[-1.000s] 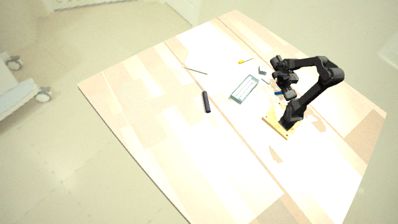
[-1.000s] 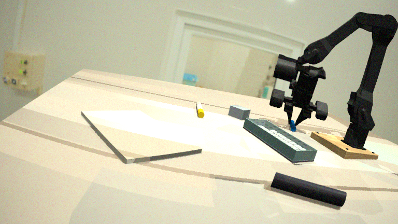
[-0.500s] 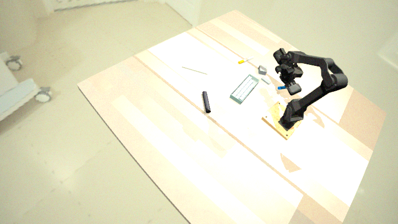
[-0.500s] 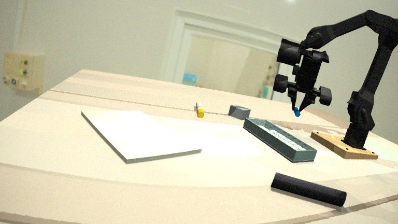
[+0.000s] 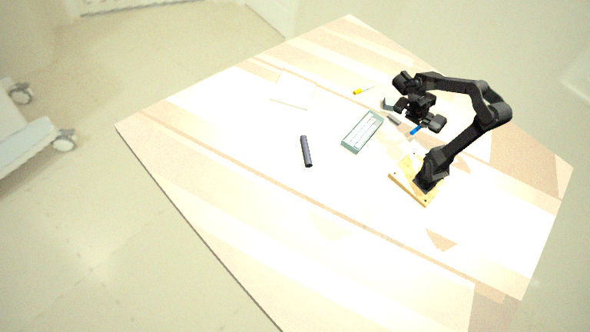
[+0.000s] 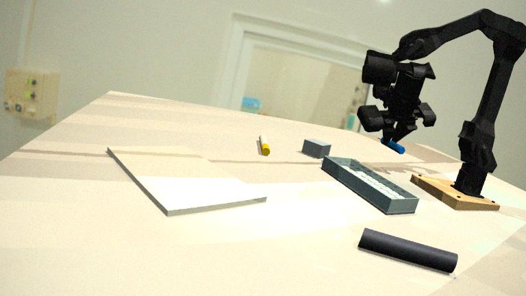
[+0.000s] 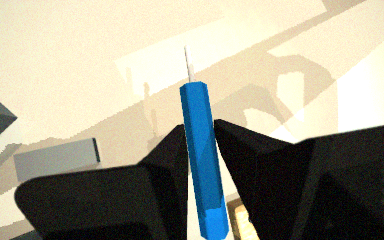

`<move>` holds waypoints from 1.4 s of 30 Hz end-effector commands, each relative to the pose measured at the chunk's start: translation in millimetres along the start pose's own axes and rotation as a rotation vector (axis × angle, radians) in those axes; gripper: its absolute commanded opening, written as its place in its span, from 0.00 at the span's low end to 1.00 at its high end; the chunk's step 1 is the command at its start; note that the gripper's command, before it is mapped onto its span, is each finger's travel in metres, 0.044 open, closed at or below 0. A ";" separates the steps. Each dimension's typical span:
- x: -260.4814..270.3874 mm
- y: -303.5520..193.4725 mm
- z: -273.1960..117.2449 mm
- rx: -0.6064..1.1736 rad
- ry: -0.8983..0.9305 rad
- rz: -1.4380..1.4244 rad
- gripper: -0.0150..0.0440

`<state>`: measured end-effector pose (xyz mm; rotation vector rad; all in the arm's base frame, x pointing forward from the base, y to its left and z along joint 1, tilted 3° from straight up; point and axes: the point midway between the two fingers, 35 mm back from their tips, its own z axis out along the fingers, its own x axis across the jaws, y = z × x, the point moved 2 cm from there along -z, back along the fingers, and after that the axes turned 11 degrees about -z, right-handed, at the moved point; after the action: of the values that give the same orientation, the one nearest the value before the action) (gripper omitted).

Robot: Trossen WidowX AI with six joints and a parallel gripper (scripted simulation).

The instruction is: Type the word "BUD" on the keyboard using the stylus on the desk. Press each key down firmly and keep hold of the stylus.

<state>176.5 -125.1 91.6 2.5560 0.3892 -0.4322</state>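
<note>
My gripper [image 5: 421,125] [image 6: 390,141] [image 7: 199,128] is shut on the blue handle of the stylus [image 5: 415,130] [image 6: 395,146] [image 7: 202,150]. The stylus is held above the desk, between the keyboard and the arm's base side. In the wrist view its thin pale tip points to the top of the picture, and the handle runs down between the fingers. The keyboard [image 5: 349,147] [image 6: 362,186] is a dark green raised-rim case with rows of white keys. In the top view it lies left of my gripper. Its key letters are too small to read.
A grey bar [image 5: 393,119] [image 7: 56,160] and a grey block [image 5: 388,104] [image 6: 316,149] lie near the keyboard's far end. A yellow-handled tool [image 5: 357,91] [image 6: 265,149], a white board [image 5: 293,90] [image 6: 185,188] and a black cylinder [image 5: 306,151] [image 6: 407,250] lie farther off.
</note>
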 end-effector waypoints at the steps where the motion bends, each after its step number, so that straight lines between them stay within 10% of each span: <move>1: 9.9 -2.6 -9.8 -0.030 -0.011 -0.221 0.25; 42: 83.3 -80.9 -113.1 -0.320 -0.456 -2.312 0.25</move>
<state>245.5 5.2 115.0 0.7062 2.5420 -1.2448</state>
